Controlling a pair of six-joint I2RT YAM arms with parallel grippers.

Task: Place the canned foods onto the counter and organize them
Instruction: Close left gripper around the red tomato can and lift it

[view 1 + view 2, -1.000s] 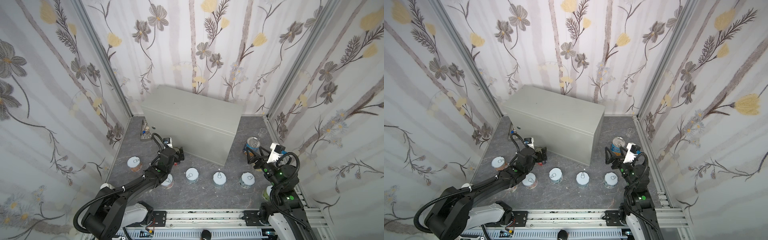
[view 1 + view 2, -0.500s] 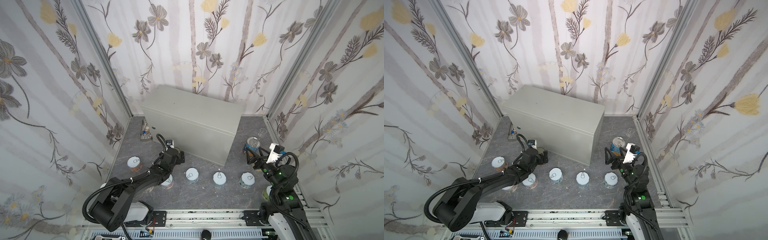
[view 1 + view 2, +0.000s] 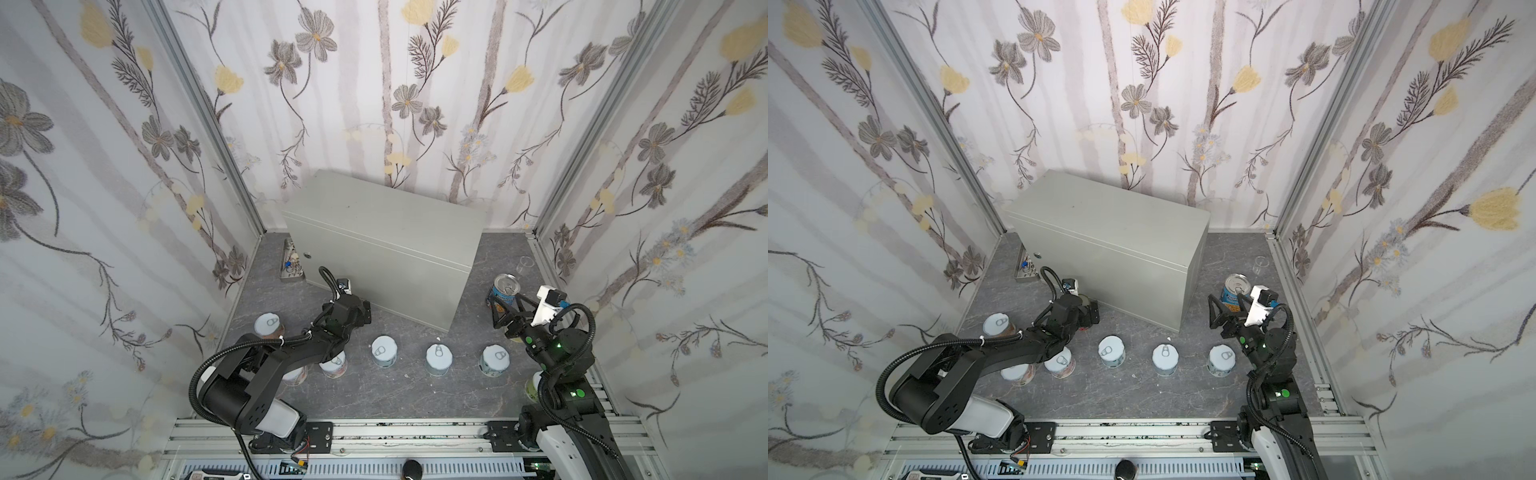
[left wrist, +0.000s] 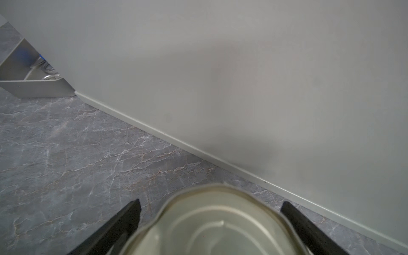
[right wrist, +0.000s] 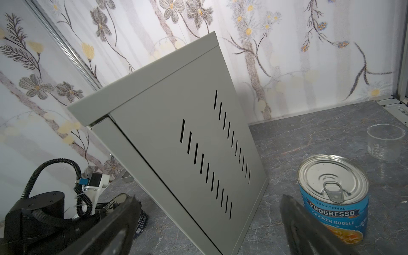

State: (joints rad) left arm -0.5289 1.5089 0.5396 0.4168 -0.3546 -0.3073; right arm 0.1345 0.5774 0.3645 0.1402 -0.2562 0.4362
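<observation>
The left gripper stands with its jaws spread wide, one on each side of a tall can with a dark label; a sliver of floor shows between the fingers and the can's rim, so it looks straddled but not yet pinched. This can is upright on the floor, just in front of the counter – its long axis vertical, the fingers flanking its top. The coming move turns on this: the counter's bare top lies above and beyond the can, so the lift must clear the front edge.

The right gripper is also wide open and holds nothing; the blue soup can stands upright outside its jaws, off to one side. The short cans sit in a row on the floor – none is on the counter.
</observation>
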